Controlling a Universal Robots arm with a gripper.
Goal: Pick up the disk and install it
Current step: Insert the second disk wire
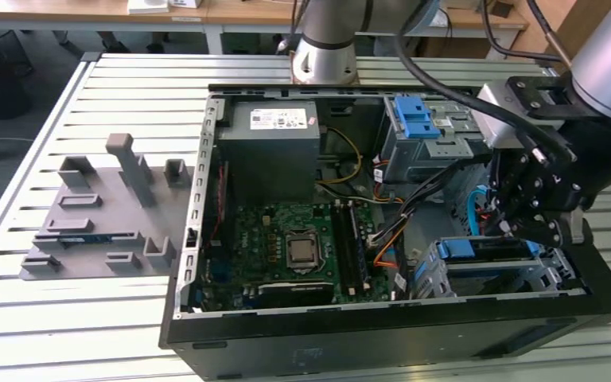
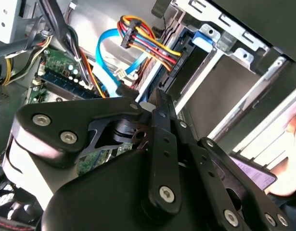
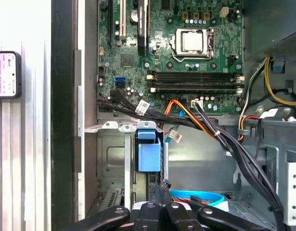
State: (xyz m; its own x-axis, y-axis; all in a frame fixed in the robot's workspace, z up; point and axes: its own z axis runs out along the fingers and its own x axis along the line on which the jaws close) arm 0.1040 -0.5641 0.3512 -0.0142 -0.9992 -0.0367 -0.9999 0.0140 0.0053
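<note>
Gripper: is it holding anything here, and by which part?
Cannot be told. The gripper sits just above the disk in the drive cage.

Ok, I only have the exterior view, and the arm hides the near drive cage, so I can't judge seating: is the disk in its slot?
Observer: In the first wrist view the disk stands on edge in the cage, blue bracket in line with the gripper.
Operator: Cables across it?
Observer: A black cable bundle crosses just past the bracket's end.
Operator: Power plug?
Observer: In the second wrist view the multicoloured lead's plug sits beside the cage; whether it is mated, I can't tell.
</note>
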